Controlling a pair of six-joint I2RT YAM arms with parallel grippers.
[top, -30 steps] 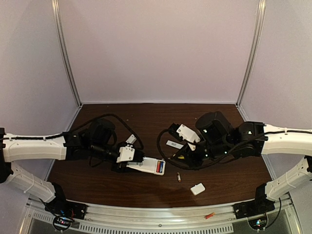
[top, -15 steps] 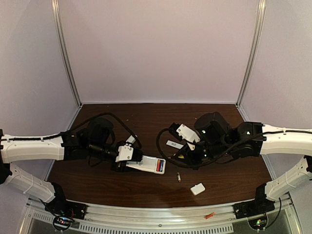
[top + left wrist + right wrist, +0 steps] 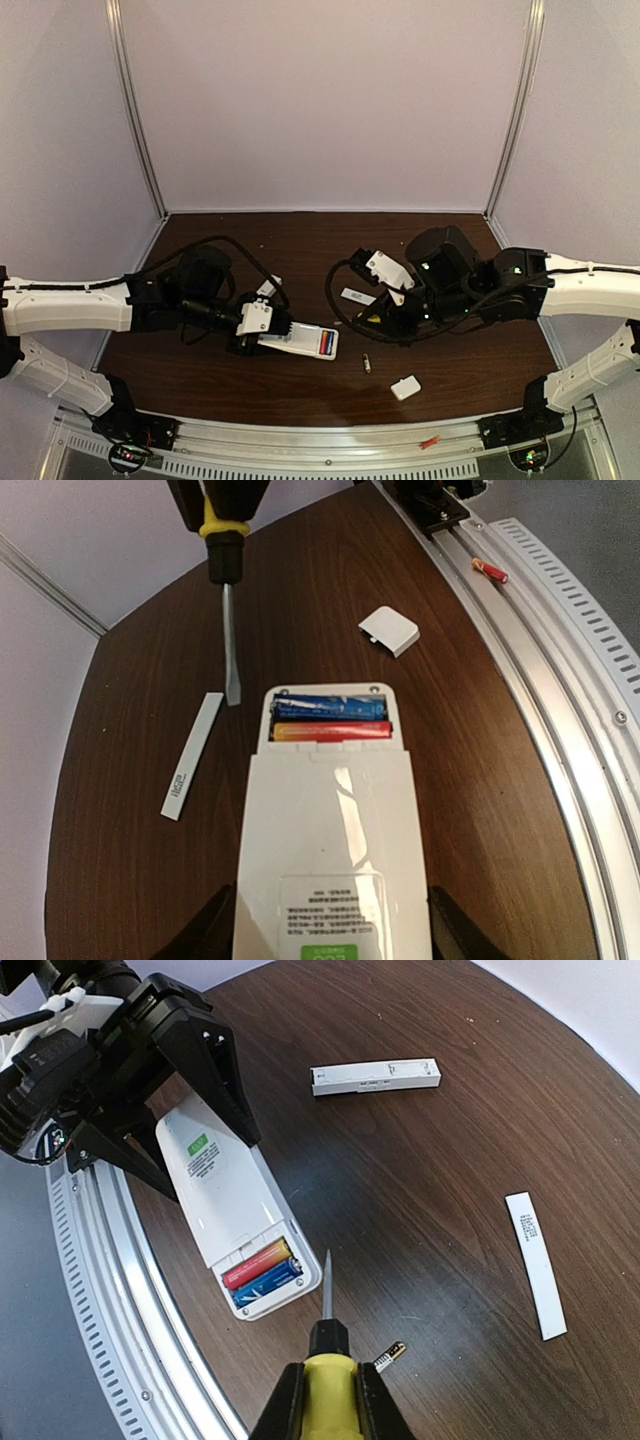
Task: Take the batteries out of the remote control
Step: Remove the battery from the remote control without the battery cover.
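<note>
Left gripper (image 3: 332, 925), jaws wide, clasps the remote (image 3: 330, 820), batteries (image 3: 330, 720) exposed. Right gripper (image 3: 328, 1405), nearly closed, pinches the screwdriver (image 3: 328, 1345) beside them.

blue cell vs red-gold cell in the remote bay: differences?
Colour: the blue cell is blue, the red-gold cell red with a gold end. Place: the blue cell lies nearer the remote's end, the red-gold cell nearer its body. Shared: both seated, side by side, crosswise, uncovered.
</note>
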